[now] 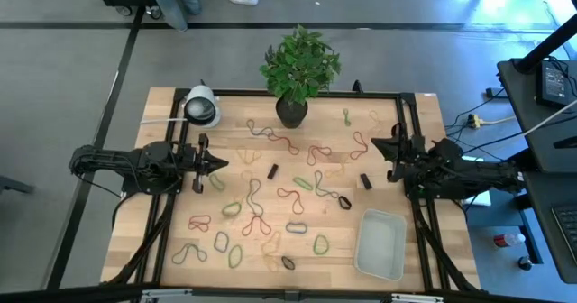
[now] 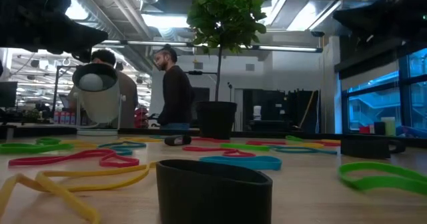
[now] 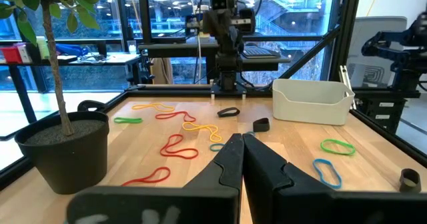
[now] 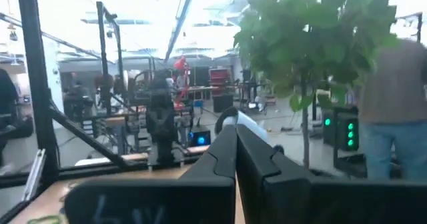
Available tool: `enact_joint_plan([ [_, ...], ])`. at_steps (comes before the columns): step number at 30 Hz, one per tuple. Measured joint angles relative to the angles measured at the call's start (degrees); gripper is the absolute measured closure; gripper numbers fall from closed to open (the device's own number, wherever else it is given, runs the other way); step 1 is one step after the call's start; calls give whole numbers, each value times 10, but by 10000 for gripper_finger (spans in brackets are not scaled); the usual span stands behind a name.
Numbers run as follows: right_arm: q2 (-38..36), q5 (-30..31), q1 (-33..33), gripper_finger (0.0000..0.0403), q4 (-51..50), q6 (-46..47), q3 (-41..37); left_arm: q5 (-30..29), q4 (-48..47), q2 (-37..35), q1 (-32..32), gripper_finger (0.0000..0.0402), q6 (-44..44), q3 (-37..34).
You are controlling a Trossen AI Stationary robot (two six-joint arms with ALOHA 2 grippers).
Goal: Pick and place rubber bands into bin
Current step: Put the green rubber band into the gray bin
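Black band [image 2: 213, 187] looms closest, rubber bands [image 1: 270, 208] scattered, bin [image 1: 380, 243] empty; both the left gripper [image 1: 216, 165] and right gripper [image 1: 377, 143] pinched shut on nothing. Risk: closed fingers just shove thin loops.

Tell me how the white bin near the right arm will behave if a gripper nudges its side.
The bin looks like thin pale plastic and appears empty, so it is probably light and would likely slide across the smooth wooden table rather than resist. It is shallow with a broad flat base, so tipping seems unlikely. Its thin walls might flex a little under a push.
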Motion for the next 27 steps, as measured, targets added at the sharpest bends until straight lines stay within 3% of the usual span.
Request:
enact_joint_plan([
  [7,91,72,-22,402,3,-122,103,0,0,0,0,398,0,0],
  [15,284,83,-67,403,-42,-113,292,0,0,0,0,398,0,0],
  [21,455,133,-115,403,-247,-12,456,0,0,0,0,398,0,0],
  [27,624,153,-200,403,-490,179,614,0,0,0,0,398,0,0],
])
